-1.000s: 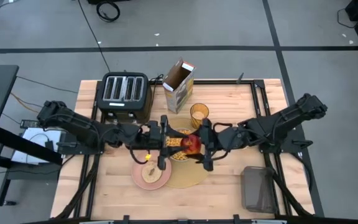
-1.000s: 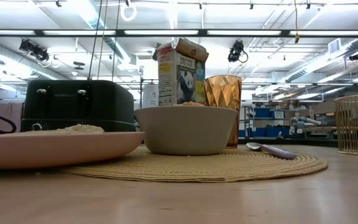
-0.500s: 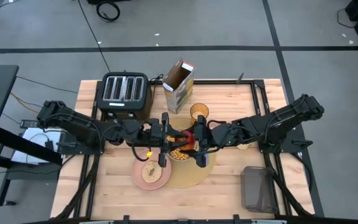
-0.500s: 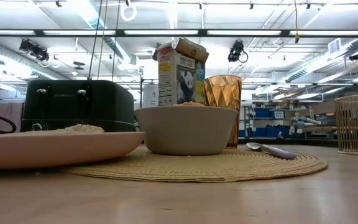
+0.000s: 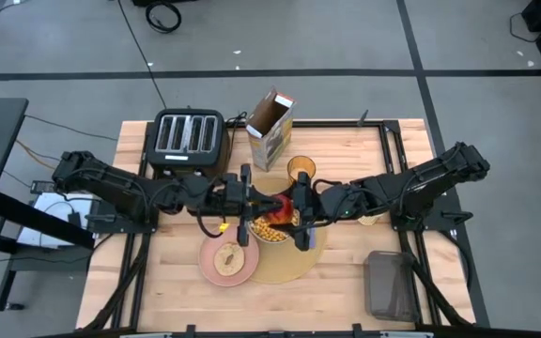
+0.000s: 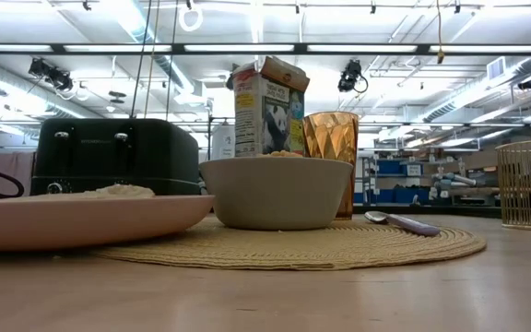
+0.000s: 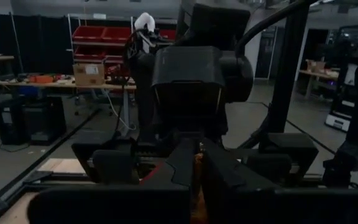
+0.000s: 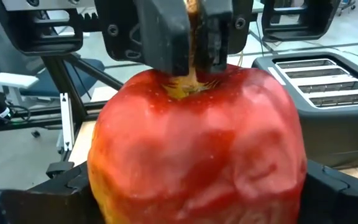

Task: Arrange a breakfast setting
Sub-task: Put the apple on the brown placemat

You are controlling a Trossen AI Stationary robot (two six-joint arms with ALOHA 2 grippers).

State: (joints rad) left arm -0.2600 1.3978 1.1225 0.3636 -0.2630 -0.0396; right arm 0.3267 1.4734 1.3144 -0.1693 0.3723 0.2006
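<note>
The red apple point(image 5: 283, 206) hangs above the pale grey bowl point(image 6: 275, 192), and both grippers are on it. My right gripper point(image 5: 287, 214) comes from the table's right; my left gripper point(image 8: 192, 43) comes from the left and is shut. The bowl stands on the round tan placemat point(image 6: 339, 244). Beside it the pink plate point(image 5: 228, 265) carries the round bread piece point(image 5: 225, 255) and overlaps the placemat's left edge. The amber cup point(image 5: 300, 169) stands behind the bowl. The metal spoon point(image 6: 399, 221) lies on the placemat's right part. My left gripper pinches the apple's stem point(image 8: 192, 70) between its two fingers point(image 8: 166, 37), coming level from the table's left. My right gripper holds the apple's body point(image 8: 197, 155) between its two fingers point(image 8: 334, 183), one on each flank, coming nearly level from the table's right. The apple is clear of the bowl, its stem end turned toward the left arm.
A black toaster point(image 5: 188, 141) stands at the far left and an open carton point(image 5: 270, 127) next to it at the far edge. A wire basket point(image 5: 390, 284) sits at the near right. Bare wood lies along the near edge.
My right gripper has carried the apple a little toward the table's left and far edge, up to my left gripper's fingers above the bowl. The apple stays clear of the bowl.
</note>
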